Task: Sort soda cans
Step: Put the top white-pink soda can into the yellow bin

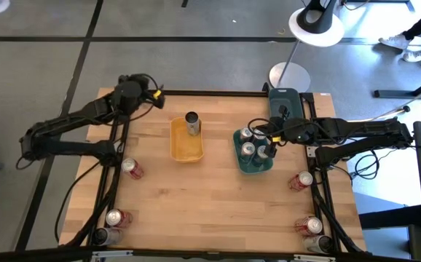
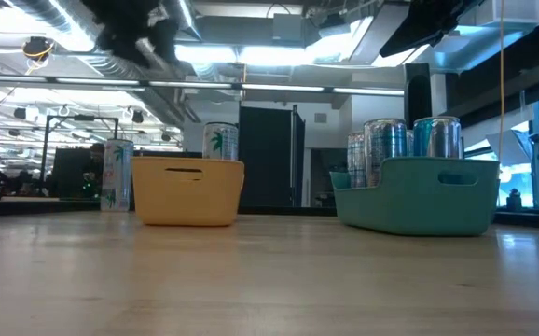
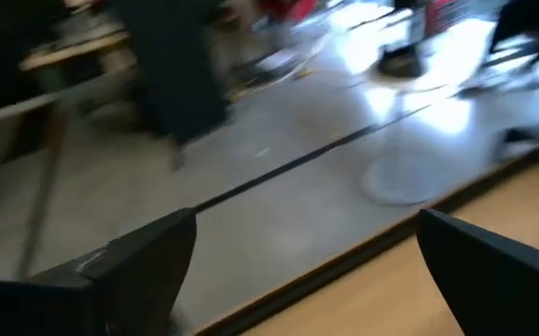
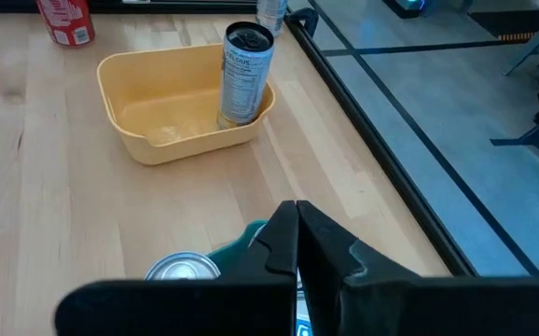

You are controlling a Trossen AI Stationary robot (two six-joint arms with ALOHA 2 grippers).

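The right claw [image 1: 269, 138] hangs over the teal tray [image 1: 241, 161], its two fingers [image 4: 293, 245] pressed flat together with nothing caught between them. Right under it, inside that tray, stand four silver-teal cans [image 1: 248, 150], packed close and upright; from table level their tops [image 2: 386, 122] rise well above the tray's rim [image 2: 419, 164].

Taking the teal tray as the mark: just beside it, toward the left arm, sits the yellow tray [image 1: 180, 151], with one tall can [image 1: 191, 122] standing upright in its far end. That can [image 4: 244, 75] shows a printed label and an opened-looking top from the right wrist.

Further out from the teal tray, on the right arm's side, a red can [image 1: 302, 180] stands near the table's edge, and two more cans [image 1: 312, 226] sit at the near right corner. Across the table, well apart from the teal tray, another red can [image 1: 131, 169] stands by the left edge, and a pair [image 1: 113, 217] rests at the near left corner.

The left claw [image 1: 156, 93] is moving at the far left corner of the table, well apart from the teal tray, its fingers [image 3: 148, 266] spread wide and holding nothing, pointing out past the table edge at the floor.
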